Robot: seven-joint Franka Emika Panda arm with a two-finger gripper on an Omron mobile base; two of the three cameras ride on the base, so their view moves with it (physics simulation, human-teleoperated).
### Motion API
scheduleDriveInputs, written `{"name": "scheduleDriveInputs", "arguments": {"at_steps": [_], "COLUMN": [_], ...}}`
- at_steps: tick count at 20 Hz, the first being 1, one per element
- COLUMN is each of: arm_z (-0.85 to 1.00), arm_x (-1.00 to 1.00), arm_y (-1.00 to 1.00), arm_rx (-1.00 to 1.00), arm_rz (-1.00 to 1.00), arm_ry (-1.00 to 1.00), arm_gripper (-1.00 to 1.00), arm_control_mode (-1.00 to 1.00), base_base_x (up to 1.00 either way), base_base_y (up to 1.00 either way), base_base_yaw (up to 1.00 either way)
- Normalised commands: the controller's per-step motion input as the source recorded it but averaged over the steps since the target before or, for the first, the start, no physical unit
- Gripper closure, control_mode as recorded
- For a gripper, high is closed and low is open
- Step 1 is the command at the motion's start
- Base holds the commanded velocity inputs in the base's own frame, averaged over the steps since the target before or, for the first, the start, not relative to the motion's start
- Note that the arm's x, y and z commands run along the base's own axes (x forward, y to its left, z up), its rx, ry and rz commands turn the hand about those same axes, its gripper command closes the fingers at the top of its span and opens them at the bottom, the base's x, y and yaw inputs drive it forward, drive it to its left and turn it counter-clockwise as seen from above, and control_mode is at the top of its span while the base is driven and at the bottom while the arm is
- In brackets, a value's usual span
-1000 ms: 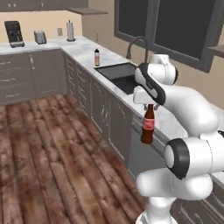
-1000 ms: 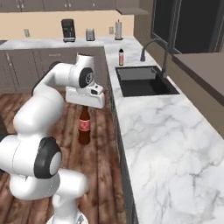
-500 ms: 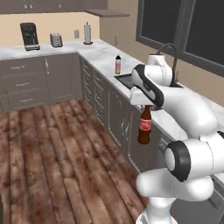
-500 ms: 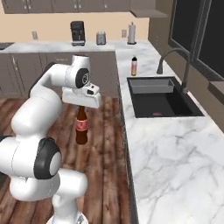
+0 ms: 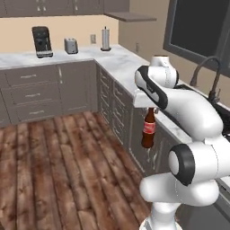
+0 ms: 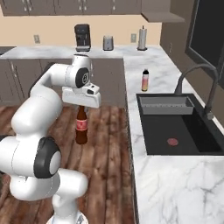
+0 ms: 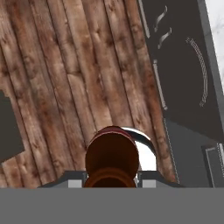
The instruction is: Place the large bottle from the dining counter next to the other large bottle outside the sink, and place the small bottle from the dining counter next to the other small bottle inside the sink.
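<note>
Over the wooden plank floor (image 6: 105,144), just off the edge of the white marble surface (image 6: 175,183), the end effector (image 6: 81,105) is clamped narrow around the neck of a dark brown cola-style bottle with a red label (image 6: 81,129), which hangs upright, clear of the cabinets. Held only by the neck, it could swing or slip, or clip the surface edge if lifted too little. Inside the black sink basin (image 6: 183,131) lies a small reddish round object (image 6: 173,141); an orange bottle with a dark cap (image 6: 145,80) stands beside the basin
</note>
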Motion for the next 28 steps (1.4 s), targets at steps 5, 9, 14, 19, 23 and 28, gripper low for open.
{"name": "scheduleDriveInputs", "arguments": {"at_steps": [5,9,14,19,23,28], "arm_z": [0.00,0.00,0.00,0.00,0.00,0.00], "arm_x": [0.00,0.00,0.00,0.00,0.00,0.00], "arm_y": [0.00,0.00,0.00,0.00,0.00,0.00], "arm_rx": [0.00,0.00,0.00,0.00,0.00,0.00], "arm_rz": [0.00,0.00,0.00,0.00,0.00,0.00], "arm_ry": [0.00,0.00,0.00,0.00,0.00,0.00], "arm_gripper": [1.00,1.00,1.00,1.00,1.00,1.00], "arm_control_mode": [1.00,1.00,1.00,1.00,1.00,1.00], "base_base_x": [1.00,0.96,0.86,0.91,0.95,0.84], "base_base_y": [0.17,0.18,0.15,0.22,0.14,0.19], "base_base_yaw": [0.11,0.10,0.01,-0.01,-0.21,-0.37]}}
